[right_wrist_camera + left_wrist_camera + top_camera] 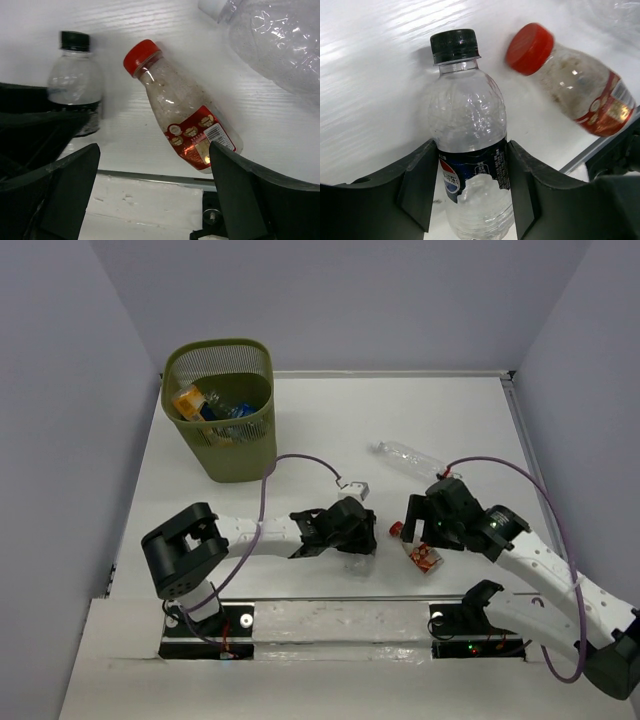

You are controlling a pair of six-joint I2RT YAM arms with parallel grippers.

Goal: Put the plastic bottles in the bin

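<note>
The left gripper (472, 170) has its jaws closed against the black-capped bottle (467, 125). Both fingers (420, 190) press the blue label from either side, with the cap and shoulder poking out past the fingertips and the base running back toward the wrist. The bottle looks to be lying on the table (330, 420), so the step in hand is, I judge, the lift and carry. Just ahead and to the right of those fingertips lies the red-capped bottle (182, 120), close but not touching. The right gripper (154, 165) hangs over it with its jaws spread wide and nothing between them. A crinkled clear bottle (275, 45) lies further out beyond the right fingertips. The bin (222, 465) stands well behind the left wrist and off to its left, with a few bottles (210, 405) already inside. To do this well, the left arm should rise straight up before swinging, so that the protruding cap does not knock the red-capped bottle or brush the other arm. The thin wall may give under the squeeze, so a firm, steady hold matters more than speed. Carry it back until the fingers are over the middle of the rim, then let go. The right arm would do best to wait until the left is clear.
</note>
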